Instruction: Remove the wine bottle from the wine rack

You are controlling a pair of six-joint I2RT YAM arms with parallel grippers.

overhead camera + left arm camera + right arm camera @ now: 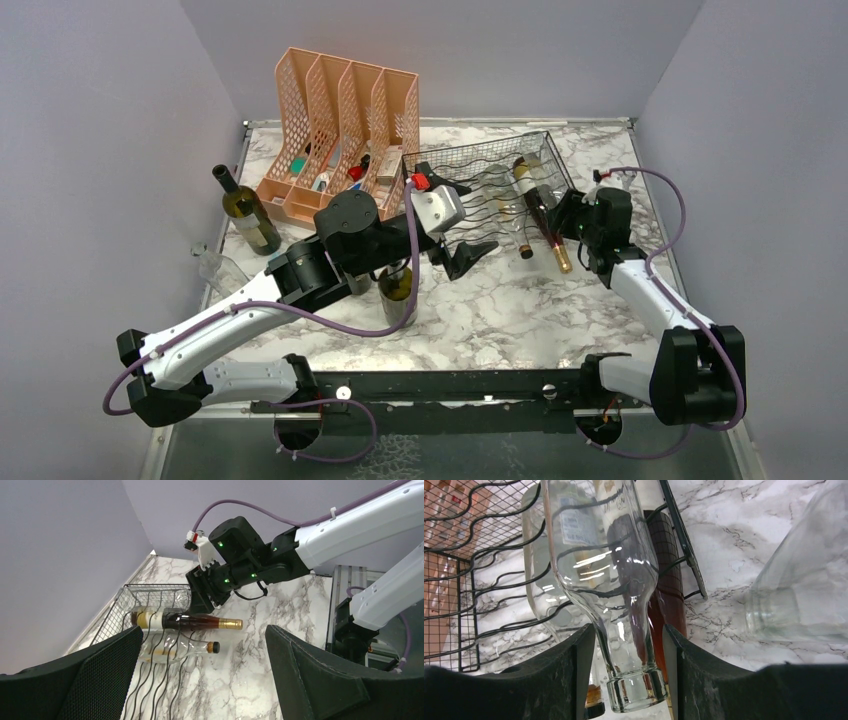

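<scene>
Right jaws straddle the neck of the wine bottle (599, 555), a clear, uncapped one at the 3 o'clock end of the wine rack (470, 170), its mouth turned toward the wrist camera. They stand narrow, with one of the fingers (549, 680) on each side of the neck. A sliver of gap shows beside the lip, and whether the tips press the glass cannot be told. In the wrist view the bottle overlaps a dark bottle (540, 215) at its 3 o'clock and a capped clear bottle (165, 651) at its 9 o'clock; which cradle it lies in I cannot tell.

Seen from overhead, the rack sits at 1 o'clock on the desk (500, 310) and the right arm reaches in from the rack's 4 o'clock. The dark bottle's gold-foiled neck overhangs the near rim toward 5 o'clock. The rack's side rail (681, 535) runs just beside the dark bottle, and another clear glass vessel (799, 595) lies on the marble beyond it. The desk's 3 o'clock edge and the wall are close behind the right arm. Bare marble stretches from the rack toward 6 o'clock.

Left jaws hang wide and hold nothing, near the rack's 7 o'clock corner. A peach file organiser (340, 120) stands at the rack's 9 o'clock.
</scene>
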